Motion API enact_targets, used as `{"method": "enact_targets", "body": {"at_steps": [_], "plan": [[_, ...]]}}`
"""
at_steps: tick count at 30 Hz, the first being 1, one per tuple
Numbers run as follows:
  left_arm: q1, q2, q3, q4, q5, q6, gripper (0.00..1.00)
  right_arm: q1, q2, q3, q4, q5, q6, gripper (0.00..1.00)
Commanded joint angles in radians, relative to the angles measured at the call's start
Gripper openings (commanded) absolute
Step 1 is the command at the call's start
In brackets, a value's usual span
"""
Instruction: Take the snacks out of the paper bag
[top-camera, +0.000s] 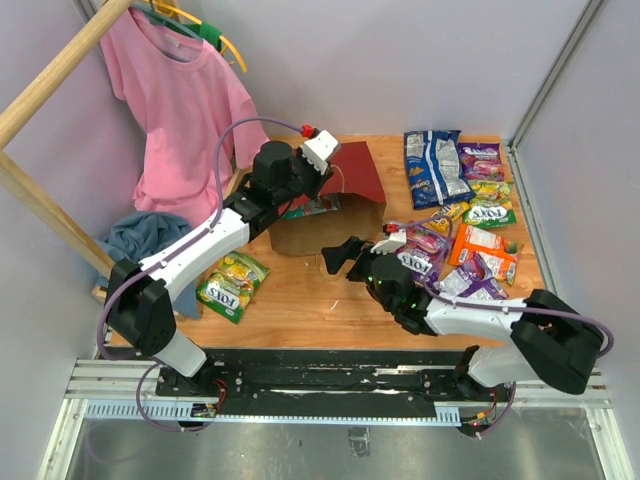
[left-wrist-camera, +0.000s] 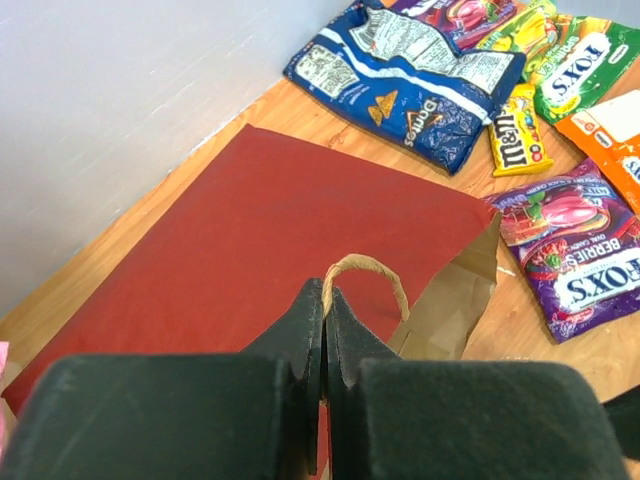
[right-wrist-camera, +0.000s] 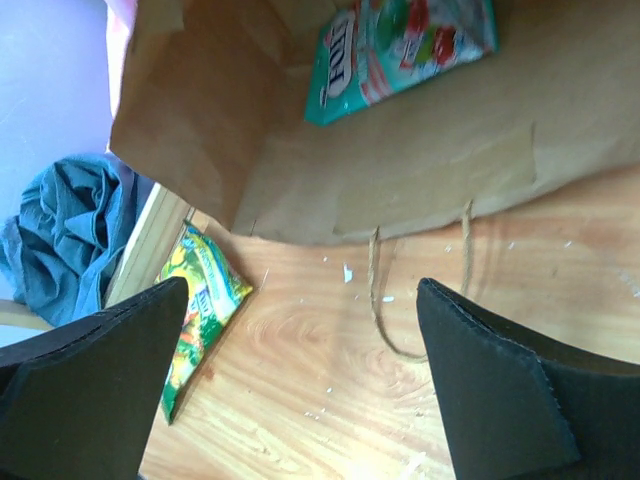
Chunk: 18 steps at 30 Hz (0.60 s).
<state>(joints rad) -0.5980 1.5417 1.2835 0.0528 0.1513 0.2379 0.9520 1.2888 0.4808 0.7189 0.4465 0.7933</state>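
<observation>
The paper bag (top-camera: 358, 168), red outside and brown inside, lies on its side with its mouth toward the arms. My left gripper (left-wrist-camera: 326, 292) is shut on the bag's upper twisted handle (left-wrist-camera: 372, 266) and holds that side up. A teal snack packet (right-wrist-camera: 400, 50) lies inside the bag (right-wrist-camera: 400, 170). In front of the mouth my right gripper (right-wrist-camera: 300, 290) stands open above the table with nothing between its fingers, and the bag's lower handle (right-wrist-camera: 385, 300) lies below it. Several snacks lie to the right: a blue-white bag (top-camera: 435, 165), purple (top-camera: 425, 250), orange (top-camera: 480, 250) and green (top-camera: 490, 213) packets.
A green-yellow packet (top-camera: 233, 283) lies on the table at the left, near the left arm. A pink shirt (top-camera: 180, 110) hangs at the back left, above a heap of blue cloth (top-camera: 140, 235) beside a wooden rail (top-camera: 50, 210). Walls close the back and the right.
</observation>
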Motion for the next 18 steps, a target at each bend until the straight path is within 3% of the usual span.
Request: {"method": "enact_targets", "body": {"at_steps": [1, 5, 9, 14, 18], "plan": [[-0.005, -0.020, 0.010, 0.037, 0.013, -0.029, 0.00, -0.007, 0.071, 0.049, -0.002, -0.085, 0.186, 0.99], [-0.005, -0.009, 0.016, 0.009, -0.001, -0.025, 0.01, -0.007, 0.152, 0.123, -0.098, -0.120, 0.316, 0.99], [-0.005, -0.016, 0.018, -0.006, -0.003, -0.041, 0.01, -0.008, 0.246, 0.095, 0.077, -0.121, 0.366, 0.99], [-0.005, -0.028, 0.020, -0.024, -0.005, -0.055, 0.00, -0.017, 0.362, 0.193, -0.015, -0.088, 0.496, 0.99], [-0.005, -0.029, 0.033, -0.062, -0.035, -0.054, 0.00, -0.021, 0.428, 0.199, 0.060, -0.026, 0.529, 0.99]]}}
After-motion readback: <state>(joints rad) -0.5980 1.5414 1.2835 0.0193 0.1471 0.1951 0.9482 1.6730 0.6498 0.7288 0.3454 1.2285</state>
